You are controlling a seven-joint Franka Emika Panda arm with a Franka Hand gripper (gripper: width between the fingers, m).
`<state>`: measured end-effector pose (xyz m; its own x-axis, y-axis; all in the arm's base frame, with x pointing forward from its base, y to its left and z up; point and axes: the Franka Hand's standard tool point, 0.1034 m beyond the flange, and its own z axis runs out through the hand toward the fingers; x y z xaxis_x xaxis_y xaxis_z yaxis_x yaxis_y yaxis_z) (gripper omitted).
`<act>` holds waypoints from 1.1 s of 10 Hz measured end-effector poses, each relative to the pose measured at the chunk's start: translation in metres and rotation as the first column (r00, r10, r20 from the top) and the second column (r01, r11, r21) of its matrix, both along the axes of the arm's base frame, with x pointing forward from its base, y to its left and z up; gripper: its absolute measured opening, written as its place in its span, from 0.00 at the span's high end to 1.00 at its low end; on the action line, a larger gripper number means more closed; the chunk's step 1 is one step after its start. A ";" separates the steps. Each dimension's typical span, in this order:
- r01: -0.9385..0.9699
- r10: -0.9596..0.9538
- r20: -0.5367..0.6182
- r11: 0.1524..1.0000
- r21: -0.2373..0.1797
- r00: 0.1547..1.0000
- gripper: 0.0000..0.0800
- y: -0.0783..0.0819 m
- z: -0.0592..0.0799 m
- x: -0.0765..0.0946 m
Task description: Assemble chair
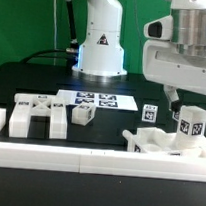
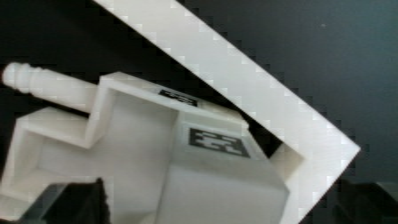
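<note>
The end effector (image 1: 174,105) hung above the chair pieces (image 1: 164,146) at the exterior view's right, its jaws open; the border rail (image 1: 86,162) lay beside them.

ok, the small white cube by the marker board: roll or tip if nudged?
The small cube looks like solid moulded plastic, so probably stiff and light. It sits flat-faced on the table, so it should slide, not roll. Smooth sides may be slippery to grip.
</note>
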<state>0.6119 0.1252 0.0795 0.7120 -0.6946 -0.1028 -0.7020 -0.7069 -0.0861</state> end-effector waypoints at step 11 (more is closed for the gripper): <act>-0.844 0.848 0.104 0.529 -0.086 0.521 0.19 -0.007 -0.001 0.003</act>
